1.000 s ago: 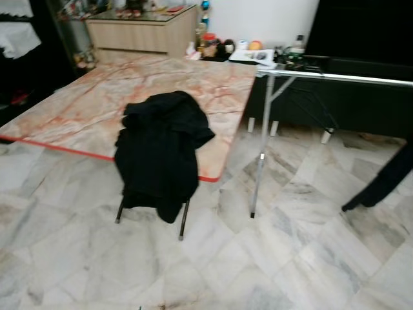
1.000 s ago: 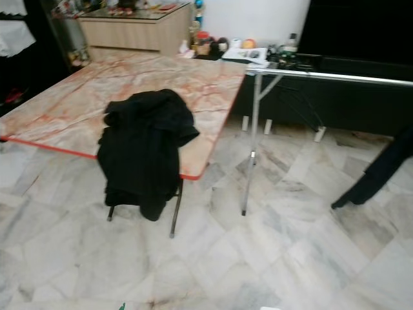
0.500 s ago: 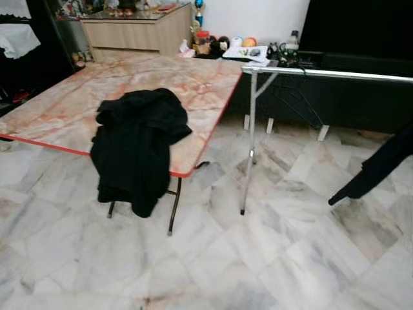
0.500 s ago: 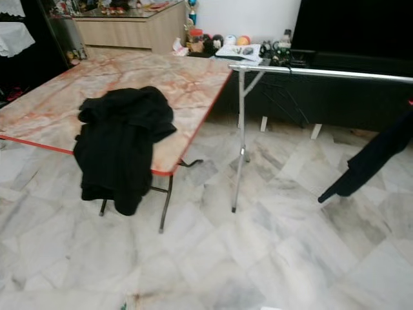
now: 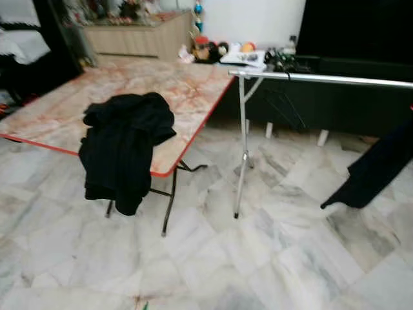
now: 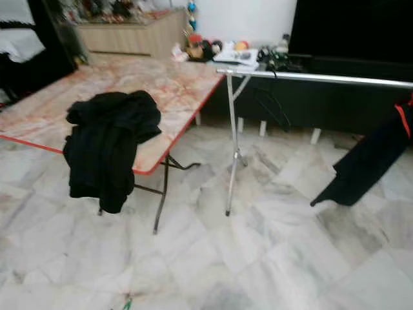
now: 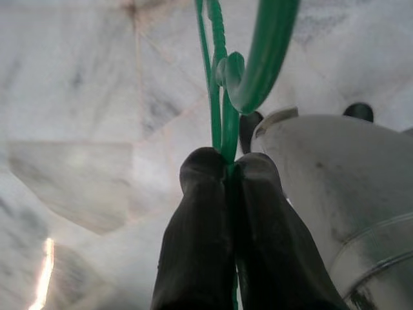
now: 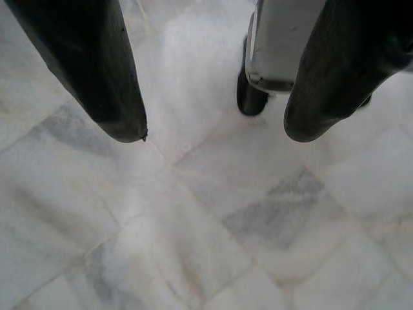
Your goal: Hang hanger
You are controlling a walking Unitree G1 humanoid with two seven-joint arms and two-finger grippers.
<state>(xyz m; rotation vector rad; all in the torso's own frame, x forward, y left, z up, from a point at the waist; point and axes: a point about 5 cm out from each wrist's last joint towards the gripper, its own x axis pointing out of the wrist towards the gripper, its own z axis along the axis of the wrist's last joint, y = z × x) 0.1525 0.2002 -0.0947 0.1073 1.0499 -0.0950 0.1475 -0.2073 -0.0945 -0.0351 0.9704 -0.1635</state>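
Evidently the job was only partly done: the left claw (image 7: 227, 169) was clamped together on the green hanger (image 7: 227, 84), carried low over the marble floor (image 6: 271, 258), well apart from the silver clothes rail (image 5: 322, 78) at the far right, where a dark garment (image 6: 368, 161) already hung. A black jacket (image 5: 122, 145) lay draped over the near edge of the marble-topped bench (image 5: 71, 103). The right claw (image 8: 213, 132) hung idle, fingers apart. Hooking the hanger onto the rail remained. No writing or brand could be read.
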